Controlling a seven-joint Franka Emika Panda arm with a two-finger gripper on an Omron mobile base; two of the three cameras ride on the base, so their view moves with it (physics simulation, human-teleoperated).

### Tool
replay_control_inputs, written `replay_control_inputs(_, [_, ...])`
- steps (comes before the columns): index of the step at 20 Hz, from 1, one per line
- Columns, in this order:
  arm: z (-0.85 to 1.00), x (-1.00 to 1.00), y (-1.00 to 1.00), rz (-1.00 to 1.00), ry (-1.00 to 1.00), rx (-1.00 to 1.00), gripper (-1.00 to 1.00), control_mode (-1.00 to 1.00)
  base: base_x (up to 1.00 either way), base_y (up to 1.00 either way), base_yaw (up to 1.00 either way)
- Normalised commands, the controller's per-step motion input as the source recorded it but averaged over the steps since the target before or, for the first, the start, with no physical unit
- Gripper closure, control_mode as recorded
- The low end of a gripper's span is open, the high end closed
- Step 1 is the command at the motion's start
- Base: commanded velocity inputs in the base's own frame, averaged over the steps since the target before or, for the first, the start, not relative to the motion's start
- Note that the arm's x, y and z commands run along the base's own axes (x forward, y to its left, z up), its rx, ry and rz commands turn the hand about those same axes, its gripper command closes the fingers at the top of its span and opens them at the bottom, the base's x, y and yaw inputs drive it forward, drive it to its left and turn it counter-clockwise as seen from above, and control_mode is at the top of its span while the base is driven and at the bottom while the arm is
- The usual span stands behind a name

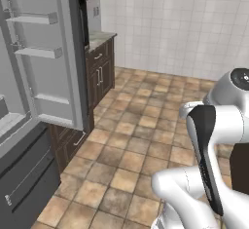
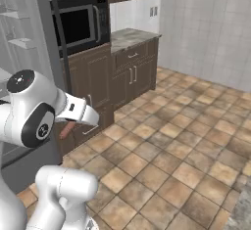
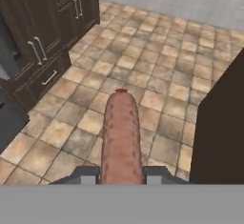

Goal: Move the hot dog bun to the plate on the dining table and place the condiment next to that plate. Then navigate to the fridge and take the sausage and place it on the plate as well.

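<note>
Between the fingertips: the sausage (image 3: 121, 137) sits clamped in the gripper (image 3: 121, 174), its long pinkish body sticking straight out ahead of the hand and ending in a reddish tip.
Grip state: both dark fingers (image 3: 87, 174) are pressed against the near end of the sausage, one on each side; most of its length hangs free beyond them.
Seen from the right base camera: a short pinkish piece (image 2: 67, 129) shows under the hand, beside the white arm (image 2: 34, 114).
Below the sausage: brown tiled floor (image 3: 157, 75), well beneath it, with nothing to catch a fall.
Around: dark brown cabinets (image 3: 43, 46) to one side in the hand view, a dark panel (image 3: 221, 132) close on the other.
Fridge: its door (image 1: 46, 52) stands open, grey shelves showing, just beside the robot's base.
Plate and dining table: neither can be located from here, so the carry is judged to be far from finished.
Risk, slipping: the hold is at one end only, so a sharp swing or a jolt from the base could lever the sausage out and drop it on the tiles.
Risk, knocking: the free end leads the hand; turning near the dark panel, the cabinets or the open door could strike it and twist it loose.
Risk, placing: a tilted release could let the round sausage roll off the plate.
</note>
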Motion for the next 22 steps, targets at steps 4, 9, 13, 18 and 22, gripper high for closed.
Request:
replay_control_inputs(4, [0.00,0.00,0.00,0.00,0.00,0.00,1.00,1.00,-0.01,-0.02,-0.94])
replay_control_inputs(9, [0.00,0.00,0.00,0.00,0.00,0.00,1.00,1.00,0.00,-0.02,-0.93])
replay_control_inputs(13, [0.00,0.00,0.00,0.00,0.00,0.00,1.00,1.00,0.16,0.23,-0.85])
replay_control_inputs(18, [0.00,0.00,0.00,0.00,0.00,0.00,1.00,1.00,0.37,0.71,-0.65])
replay_control_inputs(22, [0.00,0.00,0.00,0.00,0.00,0.00,1.00,1.00,0.44,0.99,-0.46])
